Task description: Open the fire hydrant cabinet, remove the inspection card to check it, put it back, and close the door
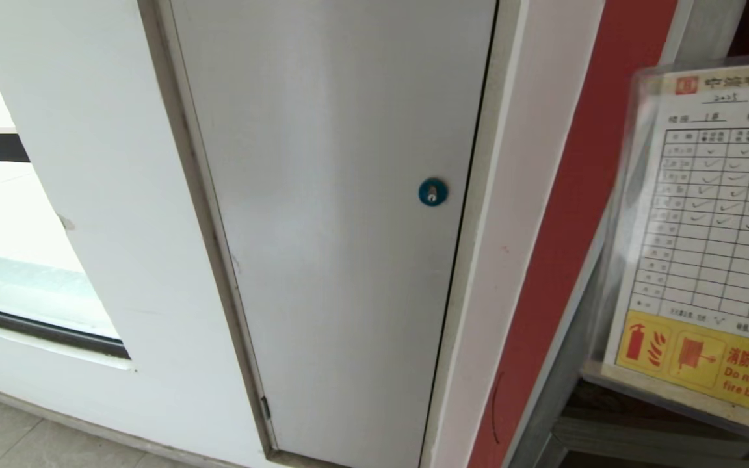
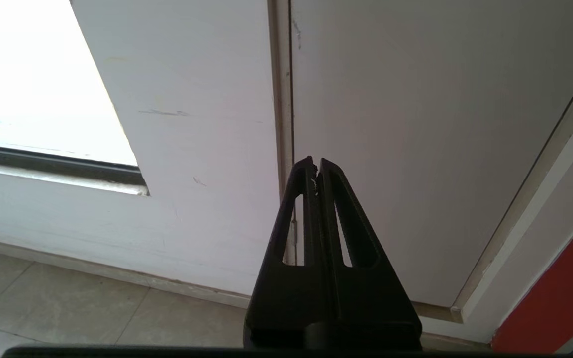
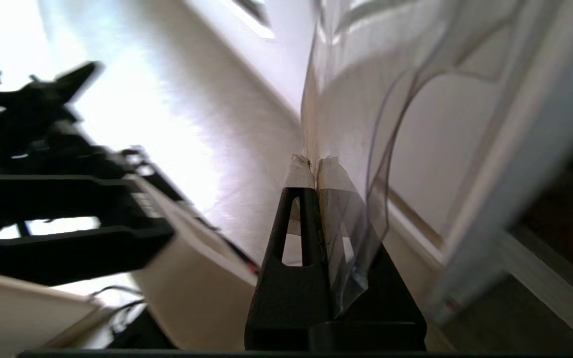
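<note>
Our right fingers are pressed together, pinching the card by its clear laminate edge; the sheet rises straight up from the taped tips and curls off to one side. In the head view the card sits at the far right, tilted, tick grid and yellow band facing us, and the right fingers themselves can't be made out there. Just left of the card is the cabinet's red wall, then a white door with a blue lock. Our left fingers are shut on nothing, pointing at that door's hinge edge above the floor.
</note>
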Available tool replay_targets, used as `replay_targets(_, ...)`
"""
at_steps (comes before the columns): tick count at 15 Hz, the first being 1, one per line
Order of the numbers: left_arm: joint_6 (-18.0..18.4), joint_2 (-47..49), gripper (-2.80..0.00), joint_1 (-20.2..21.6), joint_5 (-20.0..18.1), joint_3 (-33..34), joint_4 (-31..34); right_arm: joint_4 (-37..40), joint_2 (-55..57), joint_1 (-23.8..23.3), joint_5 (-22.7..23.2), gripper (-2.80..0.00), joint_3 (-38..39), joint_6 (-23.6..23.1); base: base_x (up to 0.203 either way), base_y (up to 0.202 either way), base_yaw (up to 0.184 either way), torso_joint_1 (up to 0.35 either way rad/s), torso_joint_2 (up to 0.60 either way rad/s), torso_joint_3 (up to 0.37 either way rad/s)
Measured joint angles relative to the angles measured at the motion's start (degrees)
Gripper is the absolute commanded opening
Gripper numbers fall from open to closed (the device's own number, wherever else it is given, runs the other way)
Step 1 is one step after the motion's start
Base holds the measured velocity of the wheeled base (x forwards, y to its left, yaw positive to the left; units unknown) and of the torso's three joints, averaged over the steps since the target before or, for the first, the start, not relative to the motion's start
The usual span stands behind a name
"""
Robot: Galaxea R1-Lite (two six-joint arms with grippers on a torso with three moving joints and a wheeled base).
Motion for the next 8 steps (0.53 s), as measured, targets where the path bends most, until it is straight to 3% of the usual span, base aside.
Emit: replay_targets(8, 0.0, 0.0, -2.80, 0.0, 0.0, 0.0, 0.0, 12.6, -2.8, -1.2, -36.1, -2.80, -3.4, -9.0, 0.000, 0.000, 0.000, 0.000, 0.00, 0.000)
